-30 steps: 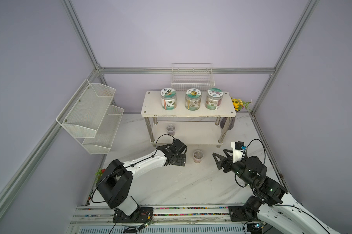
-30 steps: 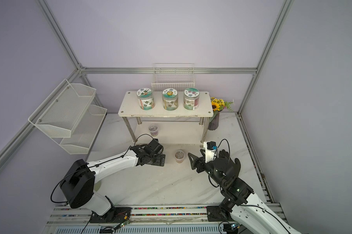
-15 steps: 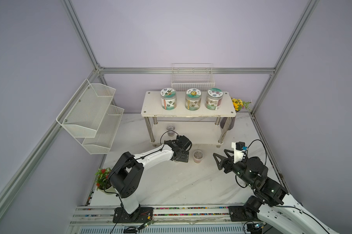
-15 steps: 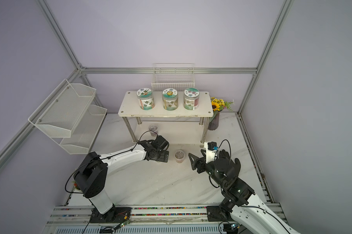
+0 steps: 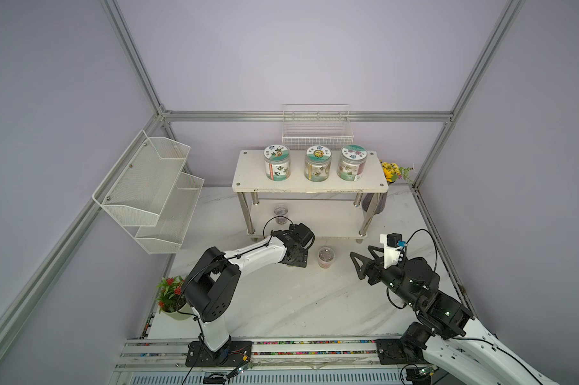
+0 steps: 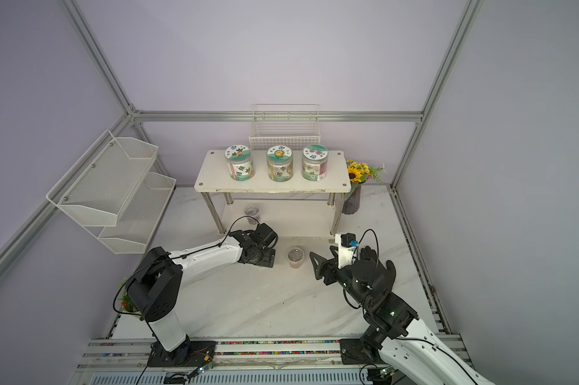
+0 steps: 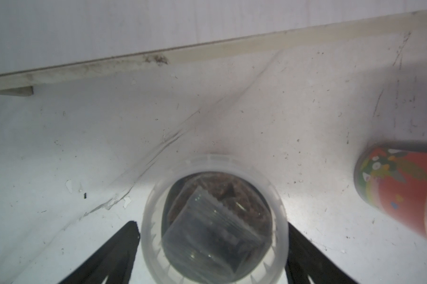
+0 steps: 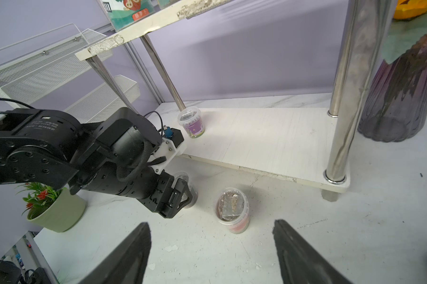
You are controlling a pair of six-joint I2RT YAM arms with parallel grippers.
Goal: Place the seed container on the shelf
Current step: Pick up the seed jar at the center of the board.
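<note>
My left gripper (image 7: 211, 223) is starting to close on a small clear seed container (image 7: 215, 233), its black fingers (image 7: 124, 246) on both sides of the lid's rim. It sits low on the table just in front of the shelf (image 5: 248, 180), whose lower board (image 7: 207, 19) lies close ahead. In both top views the gripper (image 5: 296, 261) (image 6: 265, 260) hides this container. A red-labelled seed container (image 5: 326, 257) (image 8: 232, 209) stands on the table between the arms. My right gripper (image 5: 359, 250) (image 8: 211, 222) is open and empty, a short way right of it. A purple-labelled seed container (image 5: 280, 211) (image 8: 191, 121) stands on the lower board.
Three large jars (image 5: 318, 163) stand in a row on the shelf's top board. A white mesh wall rack (image 5: 155, 186) hangs at the left and a wire basket (image 5: 317, 133) at the back. A sunflower vase (image 5: 391, 170) stands right of the shelf, a potted plant (image 5: 171, 296) at front left.
The left arm has lowered its elbow and shifted the gripper slightly right, toward the shelf's front. Its jaws have narrowed slightly around the container. The right arm has barely moved.
</note>
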